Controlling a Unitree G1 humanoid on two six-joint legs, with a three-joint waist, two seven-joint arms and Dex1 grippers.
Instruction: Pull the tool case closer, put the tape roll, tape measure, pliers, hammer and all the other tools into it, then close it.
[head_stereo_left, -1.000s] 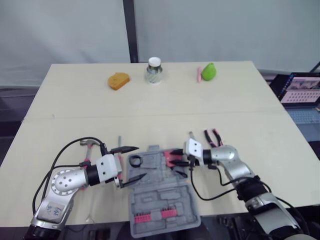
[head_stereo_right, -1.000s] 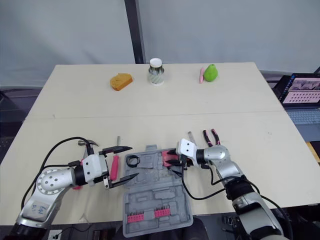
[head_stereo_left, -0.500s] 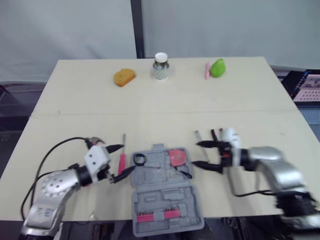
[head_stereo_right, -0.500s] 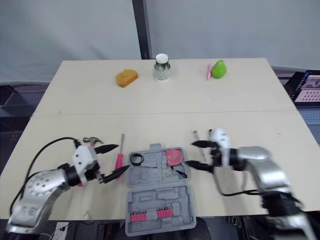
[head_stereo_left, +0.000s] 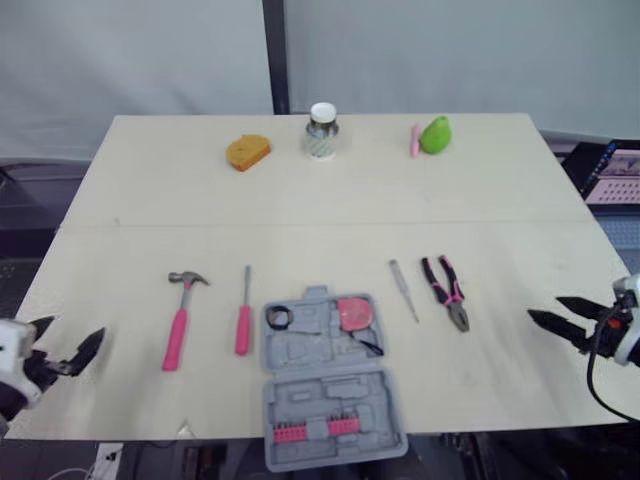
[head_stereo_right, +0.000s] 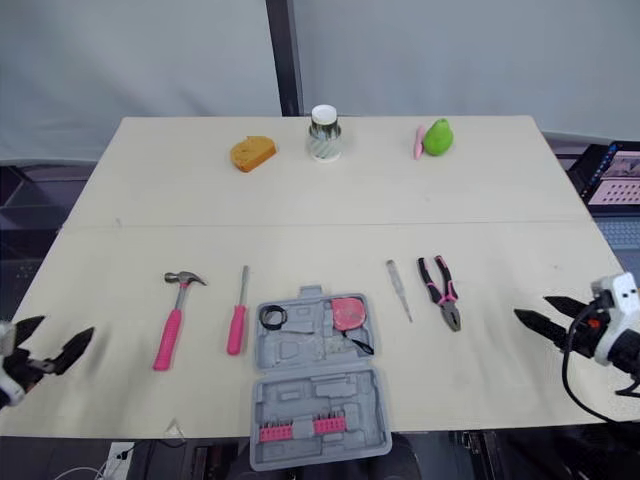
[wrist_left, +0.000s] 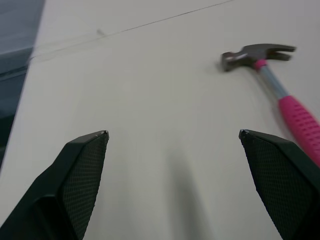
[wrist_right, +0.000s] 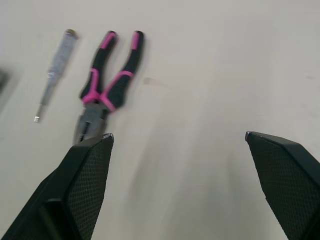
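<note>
Pale bench (head_stereo_left: 320, 200), grey wall behind. Nearest me: L gripper (head_stereo_left: 70, 332) over near-left corner, fingers spread wide; R gripper (head_stereo_left: 546, 308) at near-right edge, also spread. Tool case (head_stereo_left: 330, 400) lies open at near edge, centre, w/ tape roll (head_stereo_left: 279, 318) & tape measure (head_stereo_left: 352, 312) in its far half. Left of case: screwdriver (head_stereo_left: 243, 320), then hammer (head_stereo_left: 178, 328). Right: thin tester (head_stereo_left: 404, 290), then pliers (head_stereo_left: 446, 302). Far edge: orange item (head_stereo_left: 247, 152), cup (head_stereo_left: 321, 130), green item (head_stereo_left: 434, 134)
</note>
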